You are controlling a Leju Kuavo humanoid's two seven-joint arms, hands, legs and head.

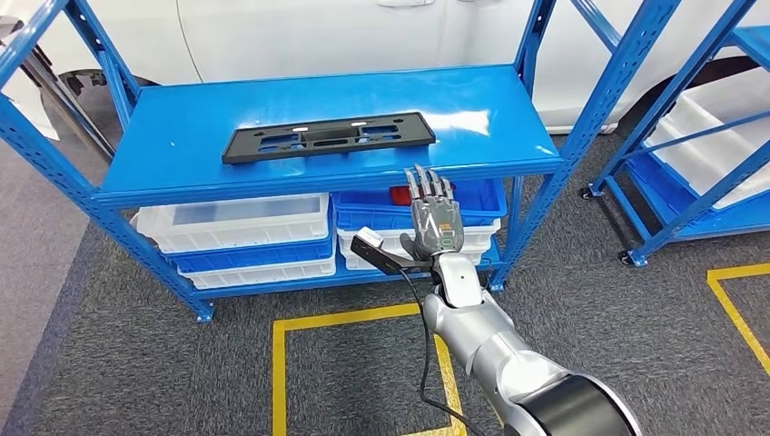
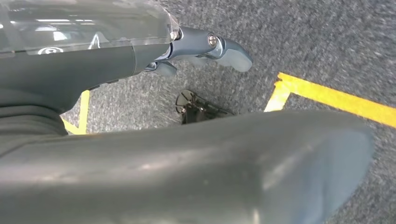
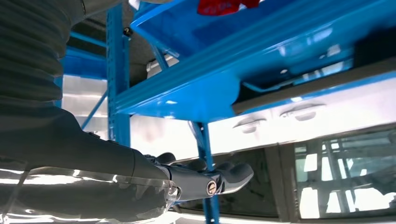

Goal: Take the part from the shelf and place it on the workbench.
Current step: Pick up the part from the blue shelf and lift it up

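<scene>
A flat black plastic part (image 1: 329,137) with several cut-outs lies on the blue top shelf (image 1: 472,109), near its front edge. My right hand (image 1: 433,222) is raised in front of the shelf, just below the front edge and to the right of the part, fingers straight and apart, holding nothing. In the right wrist view this hand (image 3: 140,172) is seen from behind, with a blue shelf post and a car beyond its fingers (image 3: 224,177). My left hand (image 2: 205,46) hangs over grey carpet, holding nothing.
White and blue bins (image 1: 236,227) stand on the lower shelf; a blue bin (image 1: 454,213) holds a red item (image 1: 399,193). A second blue rack (image 1: 708,136) stands at the right. A white car (image 1: 363,36) is behind. Yellow tape (image 1: 345,318) marks the floor.
</scene>
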